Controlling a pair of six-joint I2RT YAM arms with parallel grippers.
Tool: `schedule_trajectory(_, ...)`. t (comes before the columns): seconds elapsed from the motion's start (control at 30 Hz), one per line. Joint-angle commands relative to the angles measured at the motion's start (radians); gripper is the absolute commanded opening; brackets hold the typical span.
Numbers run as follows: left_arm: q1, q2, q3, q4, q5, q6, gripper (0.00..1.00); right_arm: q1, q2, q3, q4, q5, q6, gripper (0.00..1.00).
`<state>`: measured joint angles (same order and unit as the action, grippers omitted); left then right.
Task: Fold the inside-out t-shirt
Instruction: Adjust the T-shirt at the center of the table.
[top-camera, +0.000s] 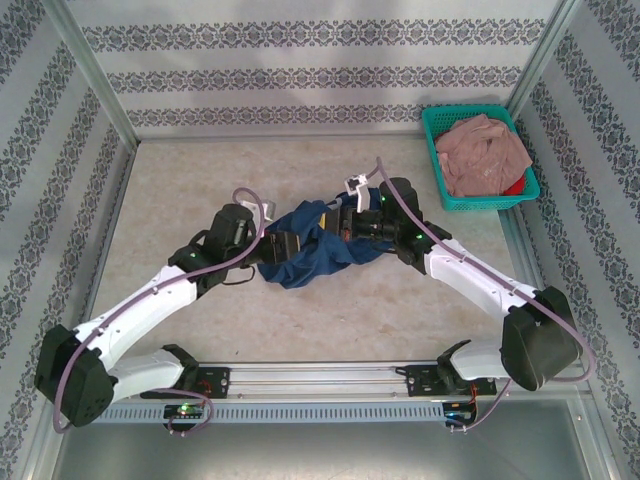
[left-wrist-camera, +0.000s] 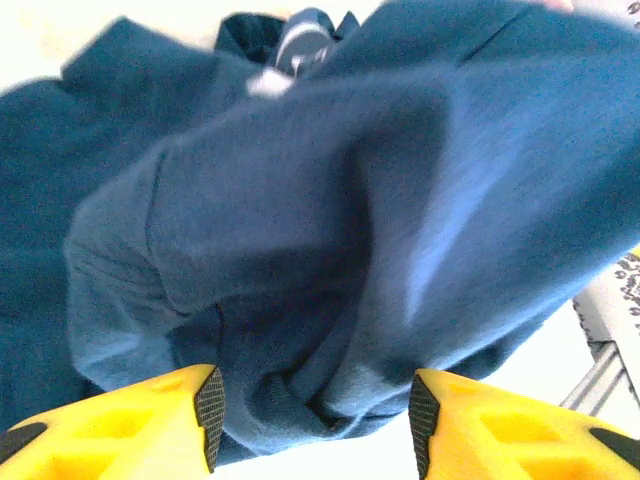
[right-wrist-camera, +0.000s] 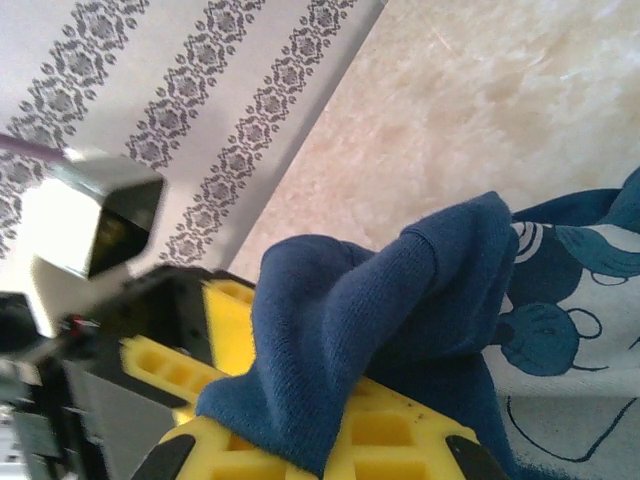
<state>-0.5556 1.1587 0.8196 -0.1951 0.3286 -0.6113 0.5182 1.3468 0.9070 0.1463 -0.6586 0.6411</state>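
Navy t-shirt (top-camera: 312, 255) in right gripper (right-wrist-camera: 310, 450) pinch; left gripper (left-wrist-camera: 315, 405) apparently loose.

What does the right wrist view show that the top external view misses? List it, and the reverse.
Right wrist: a cartoon mouse print on the t-shirt, and the right gripper shut on a fold of it. Top external: the green basket holding a pink garment, plus the left gripper at the shirt. Both: the navy cloth, the table, the patterned wall.
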Motion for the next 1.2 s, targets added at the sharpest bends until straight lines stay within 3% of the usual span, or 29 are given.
schedule_trajectory(0.0,-0.013,0.051,-0.018,0.11,0.064,-0.069,0.54,-0.012,0.0,-0.017,0.094,-0.054,0.086,0.0)
schedule_trajectory(0.07,-0.014,0.083,-0.014,0.124,0.054,-0.061,0.5,-0.016,0.003,-0.024,0.112,-0.066,0.102,0.0)
schedule_trajectory(0.13,-0.012,0.109,0.004,0.106,0.016,-0.038,0.4,-0.029,-0.001,-0.033,0.13,-0.088,0.12,0.0)
schedule_trajectory(0.2,-0.005,0.13,0.014,0.095,-0.013,-0.001,0.31,-0.054,-0.003,-0.037,0.16,-0.146,0.152,0.0)
schedule_trajectory(0.27,0.007,0.15,0.012,0.071,-0.032,0.046,0.28,-0.082,-0.005,-0.036,0.196,-0.216,0.201,0.0)
schedule_trajectory(0.4,0.018,0.164,-0.001,0.028,-0.104,0.107,0.3,-0.083,0.002,-0.025,0.2,-0.297,0.222,0.0)
schedule_trajectory(0.57,0.008,0.05,-0.015,0.06,-0.039,0.184,0.5,-0.087,0.022,-0.034,0.16,-0.314,0.201,0.0)
schedule_trajectory(0.7,-0.013,-0.042,-0.018,0.056,-0.013,0.265,0.56,-0.093,0.029,-0.021,0.121,-0.31,0.171,0.0)
schedule_trajectory(1.07,-0.07,0.121,0.124,0.073,0.046,0.369,0.49,-0.092,0.037,-0.009,0.102,-0.31,0.163,0.0)
schedule_trajectory(1.17,-0.07,0.162,0.146,0.099,0.053,0.364,0.41,-0.092,0.027,-0.014,0.089,-0.312,0.152,0.0)
